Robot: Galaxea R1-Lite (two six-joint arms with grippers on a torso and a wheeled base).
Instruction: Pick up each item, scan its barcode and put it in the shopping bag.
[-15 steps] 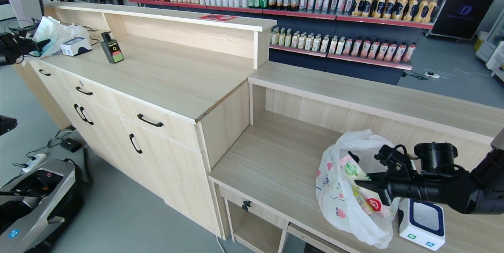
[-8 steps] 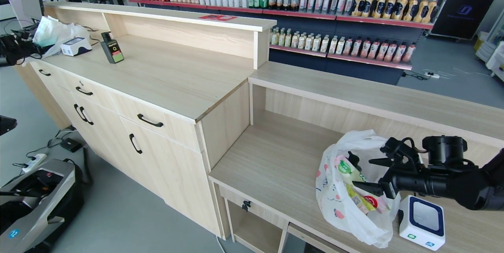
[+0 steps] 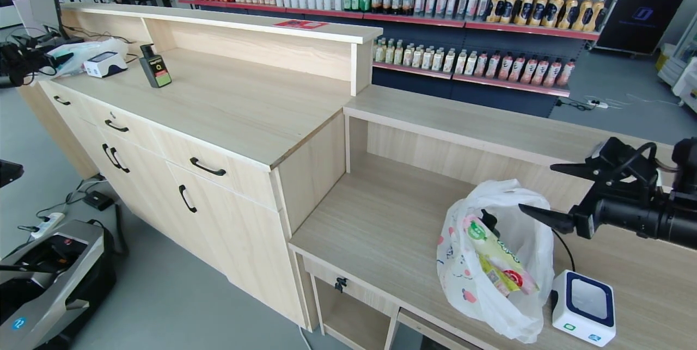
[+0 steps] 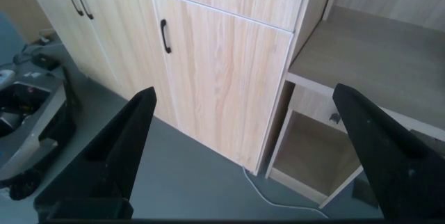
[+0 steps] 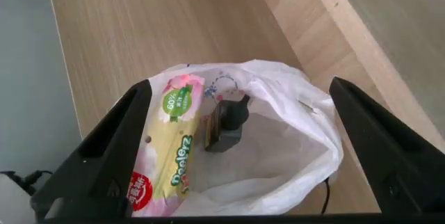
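Right fingers (image 3: 544, 218) wide apart, empty, above shopping bag (image 3: 463, 276) — scanner (image 3: 585, 309) just beside.

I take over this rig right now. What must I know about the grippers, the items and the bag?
Left gripper: fingers open, empty, facing the cabinet doors.
Right gripper: fingers open, empty, above the shopping bag.
The bag stands on the counter beside the scanner. A snack packet and a small black item lie in it.
Done: that packet is bagged.
Left: any further items; I cannot tell where they are.
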